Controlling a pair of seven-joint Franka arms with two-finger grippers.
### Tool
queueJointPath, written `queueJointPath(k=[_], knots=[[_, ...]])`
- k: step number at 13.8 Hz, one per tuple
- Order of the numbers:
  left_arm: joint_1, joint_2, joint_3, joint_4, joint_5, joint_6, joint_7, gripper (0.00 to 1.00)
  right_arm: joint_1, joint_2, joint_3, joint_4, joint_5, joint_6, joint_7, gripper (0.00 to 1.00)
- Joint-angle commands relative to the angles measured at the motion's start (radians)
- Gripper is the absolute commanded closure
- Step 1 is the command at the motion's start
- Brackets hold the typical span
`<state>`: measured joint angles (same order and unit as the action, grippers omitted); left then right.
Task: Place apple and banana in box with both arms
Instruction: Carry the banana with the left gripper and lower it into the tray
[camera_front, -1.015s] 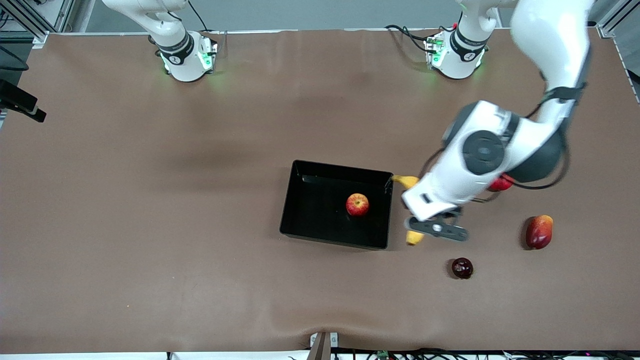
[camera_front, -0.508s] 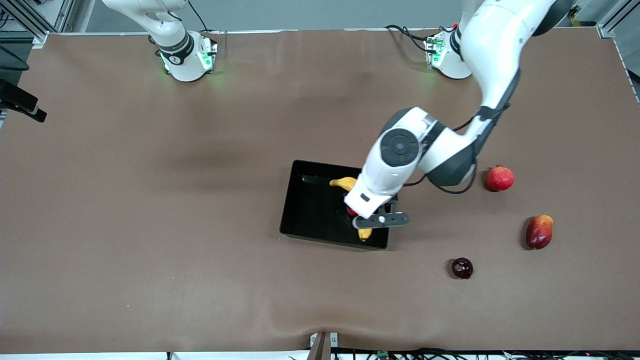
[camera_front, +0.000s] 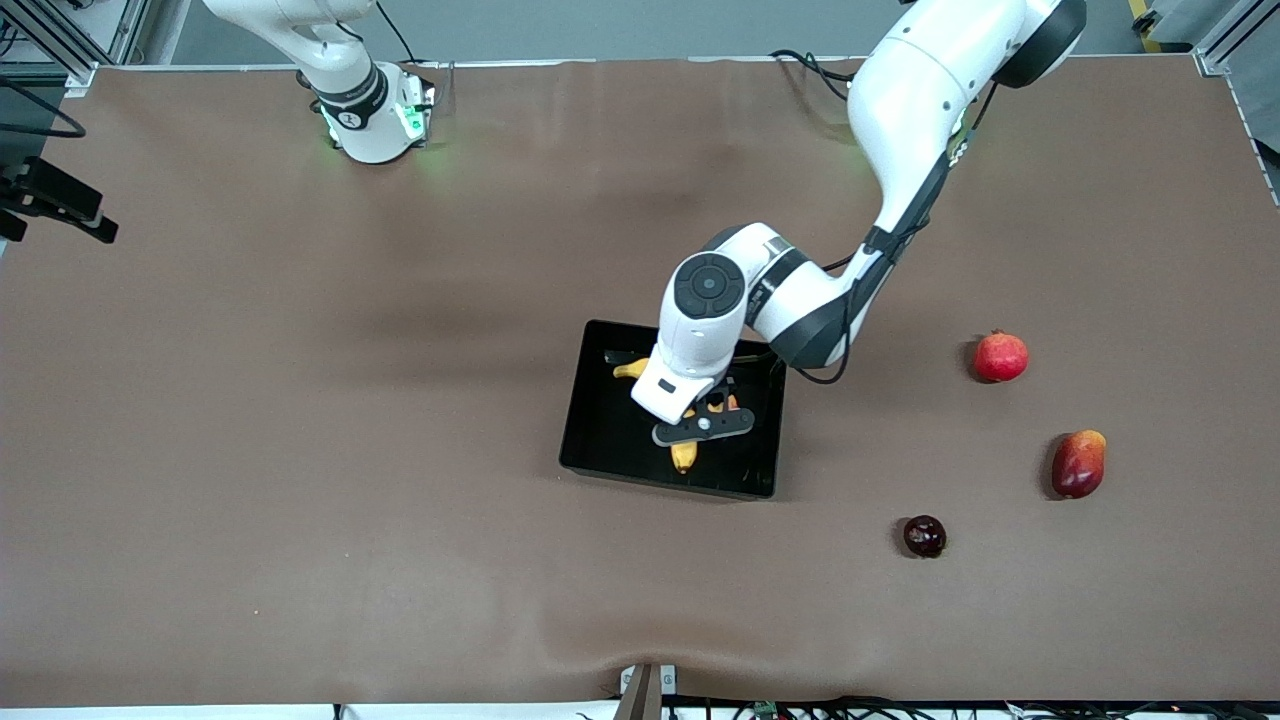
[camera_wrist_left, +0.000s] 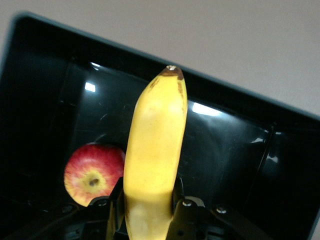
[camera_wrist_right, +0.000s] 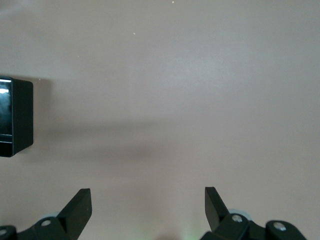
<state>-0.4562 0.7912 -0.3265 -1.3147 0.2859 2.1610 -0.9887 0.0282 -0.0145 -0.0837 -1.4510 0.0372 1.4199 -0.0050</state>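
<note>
banana (camera_wrist_left: 155, 155) in left gripper (camera_wrist_left: 147, 210) — now deeper over box (camera_front: 600, 440)

looks like a robot lab: two white arms (camera_front: 900, 130) bolted on a brown covered desk (camera_front: 300, 450), aluminium frame bars (camera_front: 60, 40) and cables (camera_front: 810, 65) at edges.

L claw (camera_wrist_left: 147, 210) clamped, arm extended; R claw (camera_wrist_right: 147, 207) wide, waiting.

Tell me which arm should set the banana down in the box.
Left. Its hand is shut on the banana over the box, beside the apple. The right hand waits open over bare table.
</note>
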Motion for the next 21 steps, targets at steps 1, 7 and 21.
queueJointPath(k=[1, 7, 21], knots=[[-0.018, 0.032, 0.015, 0.031, -0.004, 0.019, -0.013, 1.0, 0.012, 0.004, -0.002, 0.011, 0.006, -0.015, 0.002, 0.0], [-0.053, 0.092, 0.018, 0.034, -0.002, 0.069, -0.005, 1.0, 0.004, 0.004, -0.004, 0.011, -0.007, -0.033, 0.002, 0.0], [-0.064, 0.143, 0.037, 0.029, 0.004, 0.145, 0.016, 0.0, 0.006, 0.004, -0.004, 0.011, -0.007, -0.033, 0.002, 0.0]])
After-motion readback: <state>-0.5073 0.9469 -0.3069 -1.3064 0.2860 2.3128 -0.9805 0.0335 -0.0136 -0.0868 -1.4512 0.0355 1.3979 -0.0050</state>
